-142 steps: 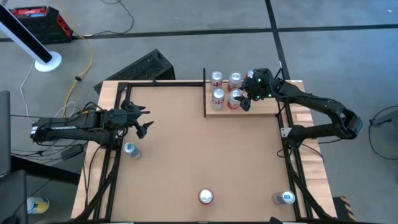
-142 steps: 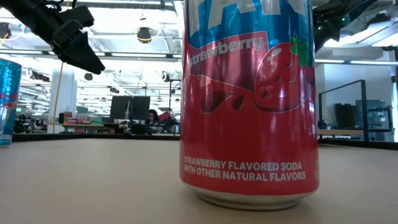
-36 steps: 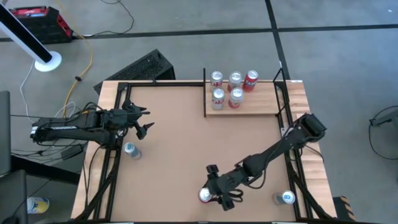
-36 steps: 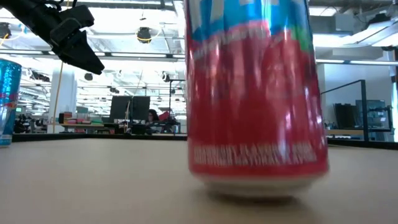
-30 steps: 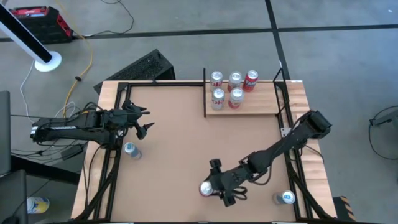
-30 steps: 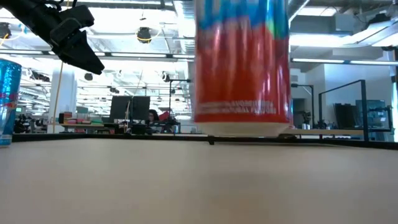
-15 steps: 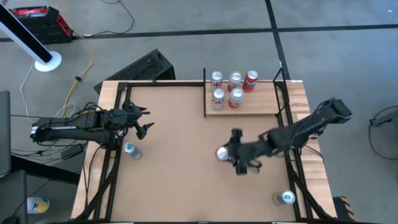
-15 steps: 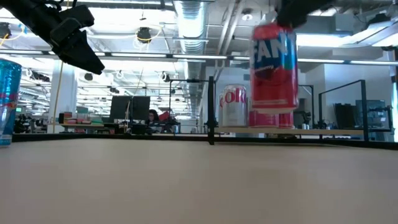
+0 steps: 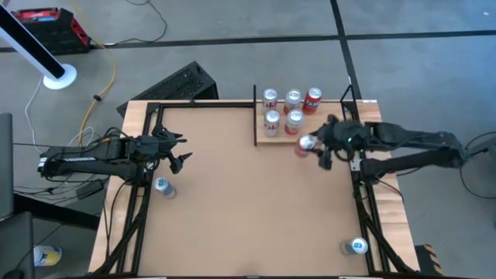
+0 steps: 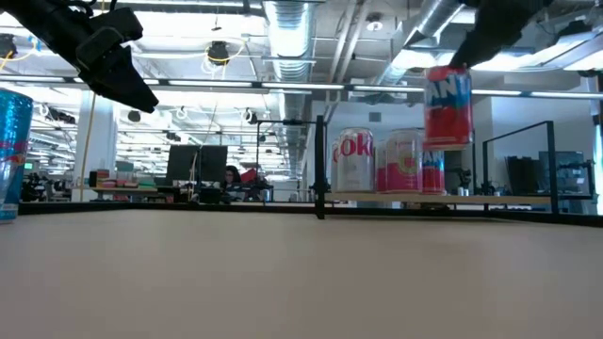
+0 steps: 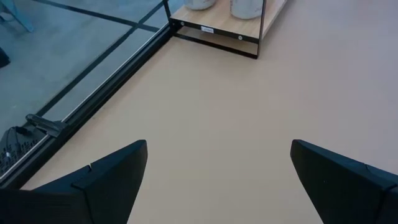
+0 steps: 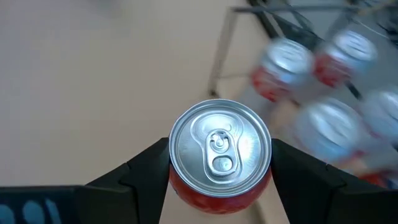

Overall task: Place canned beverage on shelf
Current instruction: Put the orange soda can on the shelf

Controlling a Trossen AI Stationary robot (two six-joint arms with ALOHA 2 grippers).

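i carry red can [image 9: 304, 143] up from tabletop front; right gripper [image 9: 312, 145] jaws clamped on it, now beside shelf [image 9: 325, 133]; left gripper [image 9: 180, 152] jaws apart, empty.

**Open workshop hall around the worktop**

A grey concrete floor [image 9: 232, 39] crossed by dark seams surrounds the worktop [image 9: 225, 201]; a white lamp base [image 9: 59, 77] and yellow cable [image 9: 113, 62] lie on it; overhead, ducts [image 10: 292, 24] and bright strip lights; distant desks with monitors [image 10: 196, 162].

The held can [image 12: 220, 149] is red with a silver top. The shelf [image 9: 325, 132] is pale wood; 1 blue can [image 9: 162, 185] has a silver top.
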